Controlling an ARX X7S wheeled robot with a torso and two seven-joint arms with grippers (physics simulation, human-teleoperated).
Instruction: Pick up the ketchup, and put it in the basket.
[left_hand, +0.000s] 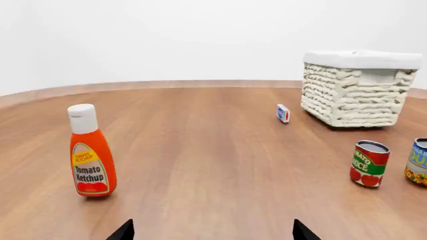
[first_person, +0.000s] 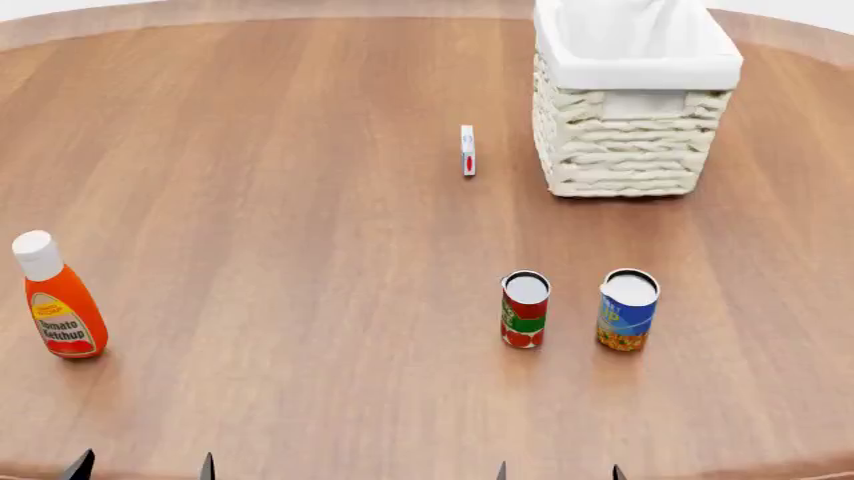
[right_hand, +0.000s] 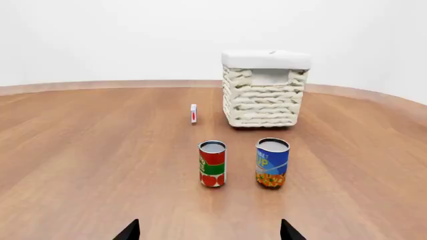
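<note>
The ketchup (first_person: 59, 300) (left_hand: 91, 152), an orange-red squeeze bottle with a white cap, stands upright at the table's near left. The basket (first_person: 627, 100) (left_hand: 357, 87) (right_hand: 265, 89), cream wicker with a white liner, sits at the far right. My left gripper (first_person: 143, 467) (left_hand: 212, 231) is open at the near edge, a little right of the bottle and short of it, with nothing between its tips. Further right along that edge, my right gripper (first_person: 558, 471) (right_hand: 209, 231) is also open and empty, short of the two cans.
A red-green can (first_person: 525, 309) (right_hand: 213, 163) (left_hand: 369, 163) and a blue-yellow can (first_person: 627, 309) (right_hand: 272, 162) (left_hand: 417, 162) stand side by side in front of the basket. A small white box (first_person: 467, 150) (left_hand: 283, 113) (right_hand: 193, 113) stands on edge left of the basket. The round wooden table (first_person: 294, 200) spreads around them.
</note>
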